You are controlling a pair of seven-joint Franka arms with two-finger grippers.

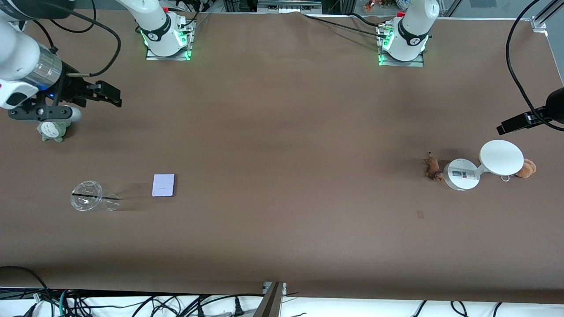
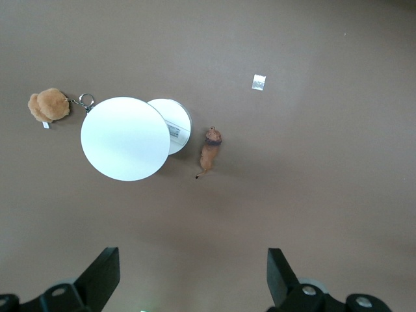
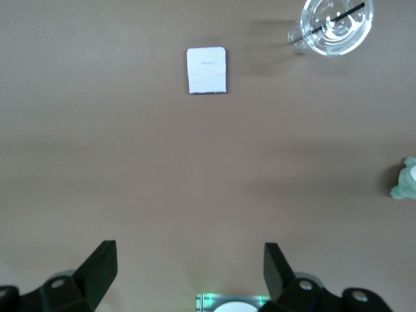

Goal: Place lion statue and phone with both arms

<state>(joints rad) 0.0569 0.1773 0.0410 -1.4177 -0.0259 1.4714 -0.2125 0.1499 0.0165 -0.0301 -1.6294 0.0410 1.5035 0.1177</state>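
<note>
Brown tabletop point(image 1: 282, 132), both arms raised, nothing grasped.

Right gripper point(image 1: 103, 93): released, fingers spread wide, empty, up in the air at the right arm's end of the tabletop, high above and off to the side of a grey-green plush point(image 1: 53, 131). In the right wrist view, fingers point(image 3: 97, 266) parted with bare tabletop between them, base of the right arm glowing green at the picture's edge.

Left gripper point(image 2: 193, 273): released too, fingers point(image 2: 281, 272) held well apart, empty, hanging over the left arm's end of the tabletop. In the front view only a dark part of it at the picture's edge, fingers not distinguishable there.

Phone point(image 1: 163, 185): flat on the tabletop toward the right arm's end, pale lavender face up, untouched. Beside it, still closer to that end, a clear plastic cup point(image 1: 90, 197) standing upright with a black straw through the lid. Phone nearer to the front camera than the grey-green plush.

Lion statue point(image 1: 433, 168): lying on the tabletop toward the left arm's end, just beside the lower disc of a white two-disc stand point(image 1: 484, 164), thin tail stretched out, untouched. Orange-brown plush bear point(image 1: 526, 168) with a key ring next to the stand's larger disc, stand between bear and lion statue.
</note>
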